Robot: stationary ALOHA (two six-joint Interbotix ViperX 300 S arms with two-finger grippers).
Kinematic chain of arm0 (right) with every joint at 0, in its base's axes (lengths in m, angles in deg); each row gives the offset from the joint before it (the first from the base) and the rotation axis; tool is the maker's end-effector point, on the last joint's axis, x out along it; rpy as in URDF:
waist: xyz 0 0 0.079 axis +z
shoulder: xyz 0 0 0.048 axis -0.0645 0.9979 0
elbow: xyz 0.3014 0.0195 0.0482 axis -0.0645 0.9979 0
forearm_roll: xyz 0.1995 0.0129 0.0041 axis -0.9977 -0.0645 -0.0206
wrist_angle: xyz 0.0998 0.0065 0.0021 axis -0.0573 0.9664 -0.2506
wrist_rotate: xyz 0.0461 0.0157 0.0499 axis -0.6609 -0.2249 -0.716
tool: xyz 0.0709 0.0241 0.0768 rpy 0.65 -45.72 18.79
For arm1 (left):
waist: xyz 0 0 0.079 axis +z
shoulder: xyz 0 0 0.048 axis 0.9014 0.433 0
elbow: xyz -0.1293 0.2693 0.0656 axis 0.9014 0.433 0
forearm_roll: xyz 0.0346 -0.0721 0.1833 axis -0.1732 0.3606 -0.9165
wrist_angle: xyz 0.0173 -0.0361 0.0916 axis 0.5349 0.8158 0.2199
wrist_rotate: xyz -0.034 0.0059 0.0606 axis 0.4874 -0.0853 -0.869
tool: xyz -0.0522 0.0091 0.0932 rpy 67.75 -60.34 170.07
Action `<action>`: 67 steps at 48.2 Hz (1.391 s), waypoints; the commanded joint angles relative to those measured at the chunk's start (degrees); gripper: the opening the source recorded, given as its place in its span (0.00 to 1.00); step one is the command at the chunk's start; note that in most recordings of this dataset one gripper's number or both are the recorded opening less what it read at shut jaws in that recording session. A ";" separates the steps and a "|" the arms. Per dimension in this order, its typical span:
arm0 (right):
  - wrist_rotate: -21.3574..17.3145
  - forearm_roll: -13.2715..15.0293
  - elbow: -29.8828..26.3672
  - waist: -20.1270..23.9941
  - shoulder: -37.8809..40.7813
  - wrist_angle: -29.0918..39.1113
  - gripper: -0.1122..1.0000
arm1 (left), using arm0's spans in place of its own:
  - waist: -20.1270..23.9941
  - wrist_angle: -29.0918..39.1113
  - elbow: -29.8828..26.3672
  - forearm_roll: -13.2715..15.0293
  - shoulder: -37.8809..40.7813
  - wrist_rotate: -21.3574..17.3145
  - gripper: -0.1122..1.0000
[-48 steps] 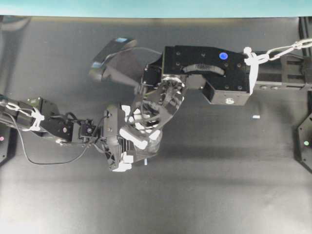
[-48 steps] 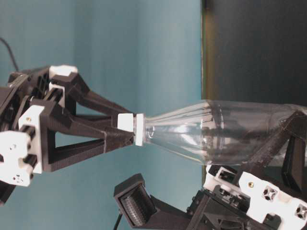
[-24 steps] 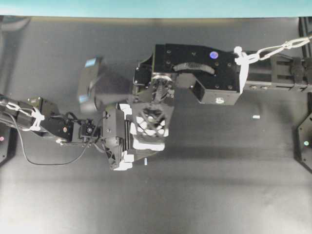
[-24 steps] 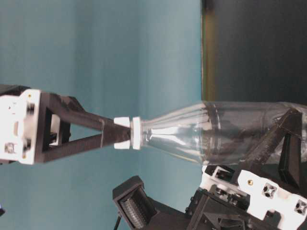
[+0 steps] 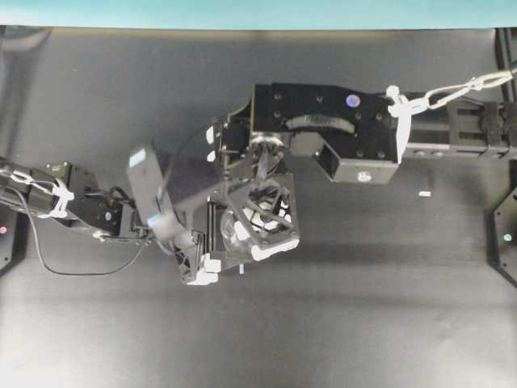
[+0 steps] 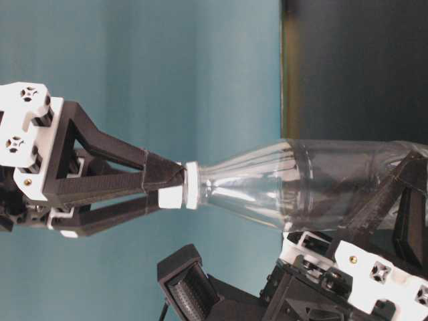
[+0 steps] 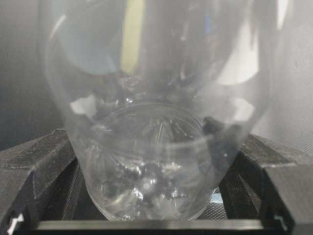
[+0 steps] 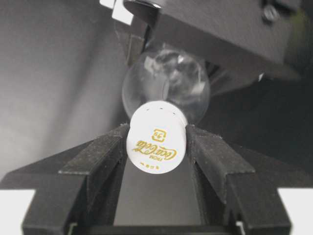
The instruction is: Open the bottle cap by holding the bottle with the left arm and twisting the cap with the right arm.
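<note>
The clear bottle [image 6: 314,184] stands upright on the table, seen sideways in the table-level view. My left gripper [image 7: 151,196] is closed round its lower body, one black finger [image 7: 34,166] on each side, and the transparent base [image 7: 146,161] fills the gap. The white bottle cap [image 8: 156,142], with gold lettering on top, sits between the pads of my right gripper [image 8: 156,147], which is shut on it from above. From overhead, the right gripper [image 5: 258,226] covers the bottle [image 5: 234,232], with the left gripper [image 5: 206,246] beside it.
A tiny white fleck [image 5: 424,194] lies on the black table [image 5: 363,315] to the right. Dark mounts [image 5: 505,234] stand at the table's side edges. A teal wall [image 6: 167,67] runs along the back.
My right wrist has rotated about the bottle's axis with its fingers still on the cap. The bottle and the left arm have stayed where they were.
</note>
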 commanded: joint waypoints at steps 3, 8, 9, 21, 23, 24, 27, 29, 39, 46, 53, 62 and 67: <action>5.71 -0.18 -0.26 1.23 -0.53 -1.14 0.44 | 0.35 0.18 -0.62 0.00 -0.26 0.26 0.88; 8.35 -0.18 0.62 1.14 -0.88 -1.23 0.44 | 0.26 0.26 -0.62 0.00 -0.26 0.26 0.88; 8.53 -0.18 0.79 1.14 -0.97 -1.32 0.44 | 0.26 0.26 -0.62 0.09 -0.26 0.26 0.88; 13.01 0.62 4.39 1.32 -2.46 -4.83 0.44 | -0.18 2.20 -0.79 0.09 -0.53 0.35 0.88; 15.29 0.70 5.10 1.58 -2.81 -5.54 0.44 | -0.26 2.29 -0.88 0.00 -0.53 0.35 0.88; 16.26 0.62 5.27 1.58 -2.81 -5.89 0.44 | -0.35 2.29 -1.05 0.09 -0.44 0.35 0.88; 19.16 0.62 5.71 1.76 -2.99 -6.15 0.44 | -0.44 2.29 -1.32 0.00 -0.53 0.88 0.88; 20.83 0.62 5.89 1.85 -3.16 -6.33 0.44 | -0.44 2.29 -1.41 0.09 -0.53 1.32 0.88; 27.69 0.79 6.68 2.02 -3.52 -6.59 0.44 | -0.97 2.29 -1.32 0.00 -0.62 2.90 0.88; 31.11 0.88 6.68 2.20 -3.60 -6.42 0.44 | -1.32 2.29 -1.23 0.00 -0.53 2.99 0.88; 31.46 0.88 6.68 2.29 -3.60 -6.42 0.44 | -1.32 2.29 -1.32 0.09 -0.53 2.99 0.88; 30.59 0.88 7.29 2.37 -3.87 -6.50 0.44 | -1.32 2.29 -1.49 0.00 -0.53 2.99 0.88; 28.74 0.97 7.65 2.37 -4.13 -6.86 0.44 | -1.32 2.29 -1.32 0.00 -0.53 2.99 0.88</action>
